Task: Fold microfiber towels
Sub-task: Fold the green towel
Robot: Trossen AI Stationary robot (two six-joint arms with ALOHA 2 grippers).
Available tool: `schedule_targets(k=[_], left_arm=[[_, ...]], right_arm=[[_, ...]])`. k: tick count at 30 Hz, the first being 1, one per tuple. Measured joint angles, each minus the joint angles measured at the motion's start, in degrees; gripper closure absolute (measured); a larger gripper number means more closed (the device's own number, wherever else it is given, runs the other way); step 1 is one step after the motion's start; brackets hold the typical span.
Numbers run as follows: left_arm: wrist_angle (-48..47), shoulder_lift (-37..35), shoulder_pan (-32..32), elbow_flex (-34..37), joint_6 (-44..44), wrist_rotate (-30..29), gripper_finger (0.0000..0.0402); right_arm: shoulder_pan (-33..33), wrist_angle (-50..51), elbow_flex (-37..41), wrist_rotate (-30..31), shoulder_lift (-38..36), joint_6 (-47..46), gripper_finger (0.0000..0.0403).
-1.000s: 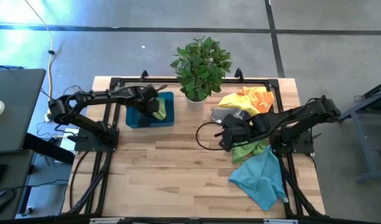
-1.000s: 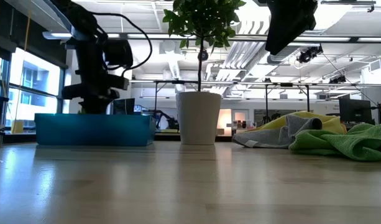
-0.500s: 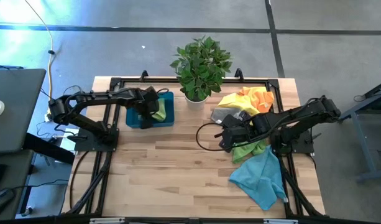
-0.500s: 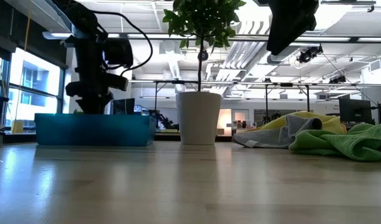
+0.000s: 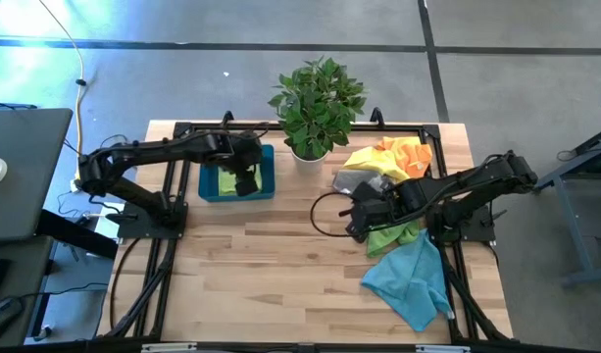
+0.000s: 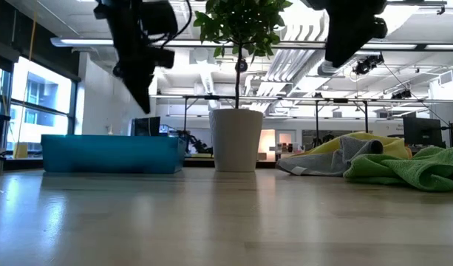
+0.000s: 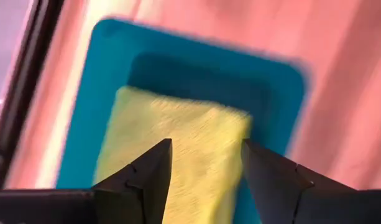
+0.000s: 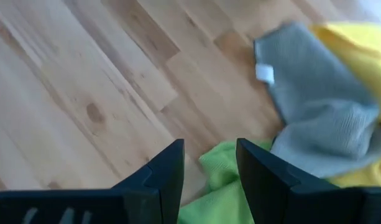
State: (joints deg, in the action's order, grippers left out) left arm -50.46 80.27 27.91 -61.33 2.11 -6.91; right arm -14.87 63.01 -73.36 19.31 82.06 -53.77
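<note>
A folded yellow-green microfiber towel (image 7: 178,143) lies flat in the blue tray (image 7: 277,93) at the table's far left, also seen from above as towel (image 5: 225,181) and tray (image 5: 207,194). My left gripper (image 7: 206,146) hangs open above it, clear of the cloth, raised over the tray (image 6: 108,154) in the low view. At the right lie loose towels in a heap: orange (image 5: 406,152), yellow (image 5: 364,157), grey (image 8: 314,118), green (image 8: 221,186) and teal-blue (image 5: 410,279). My right gripper (image 8: 207,152) stands open over the bare wood beside the green towel's edge.
A potted plant (image 5: 315,103) in a white pot (image 6: 237,139) stands at the far middle of the table, between the tray and the towel heap. Black frame rails run along the left and right sides. Bare wood (image 5: 280,265) fills the table's middle and near part.
My left gripper has opened and let go of the folded towel, then risen out of the tray, rolling as it went. The towel now lies flat in the tray.
</note>
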Motion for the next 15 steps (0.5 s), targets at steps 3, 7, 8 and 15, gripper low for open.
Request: schedule_targets(k=[3,7,8,15], left_arm=[[0.2,0.0,-2.5,-1.8,-4.2,4.4,0.0228],[1.2,0.0,-7.5,-2.0,-7.0,7.9,0.0235],[1.1,0.0,-9.0,-2.0,-7.4,8.0,0.0237],[1.2,0.0,-19.9,-2.0,-10.0,7.6,0.0240]], right_arm=[[-0.2,1.1,1.0,-3.4,0.0,-8.0,0.0265],[-1.6,0.9,3.9,-9.5,0.0,-17.4,0.0265],[-2.0,0.9,5.0,-10.9,0.0,-19.3,0.0265],[-5.7,-2.6,13.0,-18.9,0.1,-24.6,0.0265]])
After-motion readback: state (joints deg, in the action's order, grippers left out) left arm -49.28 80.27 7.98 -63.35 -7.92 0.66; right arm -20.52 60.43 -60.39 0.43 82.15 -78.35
